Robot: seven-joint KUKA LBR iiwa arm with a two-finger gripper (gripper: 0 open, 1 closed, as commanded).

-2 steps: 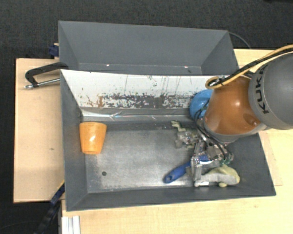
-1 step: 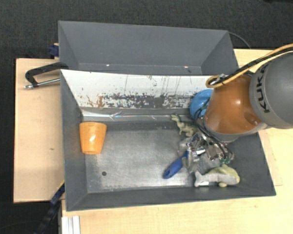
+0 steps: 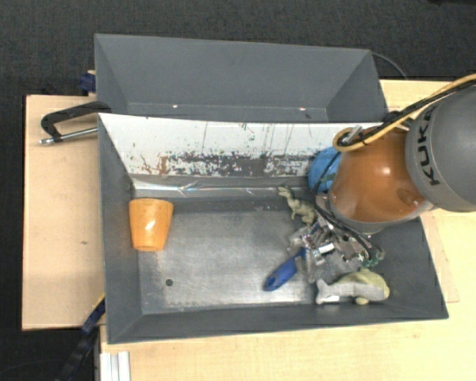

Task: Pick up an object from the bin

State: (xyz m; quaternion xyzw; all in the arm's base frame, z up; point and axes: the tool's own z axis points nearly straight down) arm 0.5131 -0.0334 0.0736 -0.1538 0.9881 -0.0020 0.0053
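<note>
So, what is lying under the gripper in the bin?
A slim blue object and a pale toy stick out from beneath the gripper. Whatever lies below the orange cover is hidden.

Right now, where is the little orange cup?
In the camera view, the orange cup sits at the bin's left wall, alone on the bare floor, far from the gripper and the small heap on the right.

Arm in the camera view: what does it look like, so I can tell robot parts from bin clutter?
The arm is a thick, rounded grey link with dark KUKA lettering. Its wrist carries a glossy orange-brown dome cover, with yellow and black cables looping over it. The claw below is silvery metal.
</note>
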